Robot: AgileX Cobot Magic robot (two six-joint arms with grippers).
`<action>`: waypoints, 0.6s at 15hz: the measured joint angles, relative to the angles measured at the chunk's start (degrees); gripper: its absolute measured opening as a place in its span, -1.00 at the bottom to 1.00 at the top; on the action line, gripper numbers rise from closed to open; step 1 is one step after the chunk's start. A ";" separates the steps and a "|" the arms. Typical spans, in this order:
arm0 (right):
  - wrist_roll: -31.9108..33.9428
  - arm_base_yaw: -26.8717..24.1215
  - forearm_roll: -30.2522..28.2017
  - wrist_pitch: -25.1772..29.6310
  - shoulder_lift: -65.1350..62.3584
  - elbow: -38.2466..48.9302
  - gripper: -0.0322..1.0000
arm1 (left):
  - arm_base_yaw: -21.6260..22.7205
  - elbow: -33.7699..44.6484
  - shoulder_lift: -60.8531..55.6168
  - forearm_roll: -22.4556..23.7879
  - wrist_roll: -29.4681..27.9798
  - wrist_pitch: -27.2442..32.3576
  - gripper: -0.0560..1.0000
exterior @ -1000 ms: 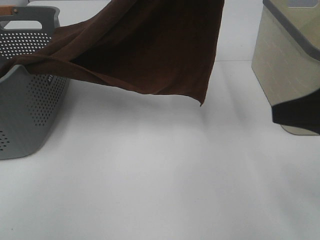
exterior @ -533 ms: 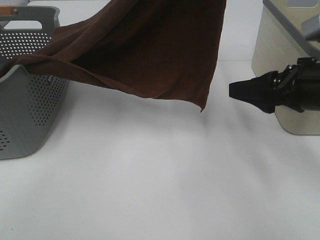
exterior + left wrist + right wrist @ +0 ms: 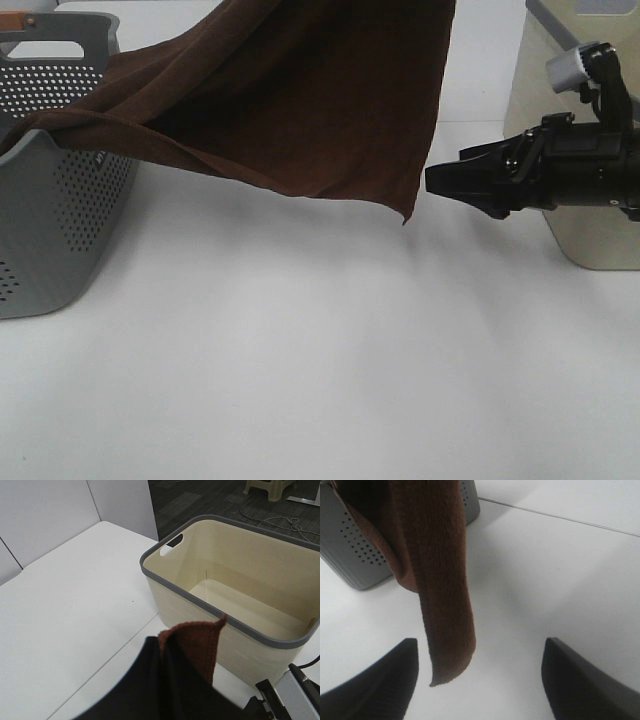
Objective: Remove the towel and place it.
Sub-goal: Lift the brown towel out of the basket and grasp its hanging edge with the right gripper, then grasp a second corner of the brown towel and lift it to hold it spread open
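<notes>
The dark reddish-brown towel (image 3: 300, 90) hangs stretched from the grey basket (image 3: 50, 230) at the left up past the top edge of the exterior view. Its free lower corner hangs well above the table. My left gripper (image 3: 187, 652) is shut on an upper corner of the towel (image 3: 197, 640), high above the table and out of the exterior view. My right gripper (image 3: 432, 180) is open, level with the towel's hanging corner and just right of it. In the right wrist view the towel (image 3: 440, 580) hangs ahead of the open gripper (image 3: 481, 647), nearer one finger.
A cream basket with a grey rim (image 3: 570, 110) stands at the right behind my right arm; it shows empty in the left wrist view (image 3: 175, 600). The grey perforated basket (image 3: 355, 555) stands at the left. The white table (image 3: 300, 360) spreads in front.
My right arm has come in from the right edge and moved left towards the towel's hanging corner. The towel and the left gripper have hardly moved.
</notes>
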 joint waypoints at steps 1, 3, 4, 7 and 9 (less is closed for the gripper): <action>0.00 0.52 0.06 1.09 1.43 -0.74 0.35 | 0.00 0.00 0.00 -0.06 0.00 -0.11 -0.89; -0.86 3.38 0.23 1.20 3.32 -1.83 0.35 | 0.00 0.00 0.00 -0.06 0.00 -0.57 -0.89; -1.26 5.50 0.17 0.34 3.95 -2.35 0.35 | 0.00 0.00 0.00 -0.06 0.00 -1.09 -0.89; 0.06 8.94 -0.11 -3.90 4.13 -4.35 0.29 | 0.00 0.00 0.00 -0.06 0.00 -1.38 -0.89; 1.60 9.05 -0.06 -3.90 4.13 -5.67 0.14 | 0.00 0.00 0.00 -0.06 0.00 -1.43 -0.89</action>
